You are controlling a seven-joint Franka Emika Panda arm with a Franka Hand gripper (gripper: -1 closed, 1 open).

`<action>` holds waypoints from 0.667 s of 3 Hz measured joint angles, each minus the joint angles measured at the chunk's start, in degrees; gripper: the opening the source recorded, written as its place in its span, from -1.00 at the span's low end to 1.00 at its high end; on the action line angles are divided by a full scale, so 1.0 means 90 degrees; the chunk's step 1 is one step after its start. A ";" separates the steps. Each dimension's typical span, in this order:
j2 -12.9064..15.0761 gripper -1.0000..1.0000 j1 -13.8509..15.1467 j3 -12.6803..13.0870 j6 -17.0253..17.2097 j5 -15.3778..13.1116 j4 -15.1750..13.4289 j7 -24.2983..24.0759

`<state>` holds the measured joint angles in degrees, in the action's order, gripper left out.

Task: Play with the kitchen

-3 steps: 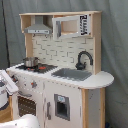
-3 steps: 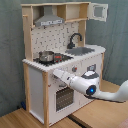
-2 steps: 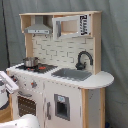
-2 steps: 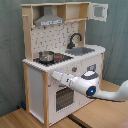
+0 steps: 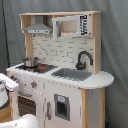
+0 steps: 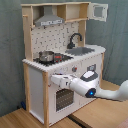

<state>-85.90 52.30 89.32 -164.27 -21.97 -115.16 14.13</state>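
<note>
Soft, even indoor light; both views slightly blurred.

Gripper (image 6: 54,80) fingers too blurred against kitchen (image 6: 35,75) front to tell. Oven door (image 6: 62,99) below gripper partly hidden by arm (image 6: 82,86). In first exterior view, arm (image 5: 6,87) cut by left edge.
</note>
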 joint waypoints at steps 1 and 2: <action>-0.0002 -1.00 0.0012 -0.0004 0.0111 -0.0513 0.0071 0.0392; -0.0004 -1.00 0.0025 -0.0004 0.0206 -0.1164 0.0144 0.0750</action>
<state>-85.93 52.53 89.28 -162.42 -32.45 -113.87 20.88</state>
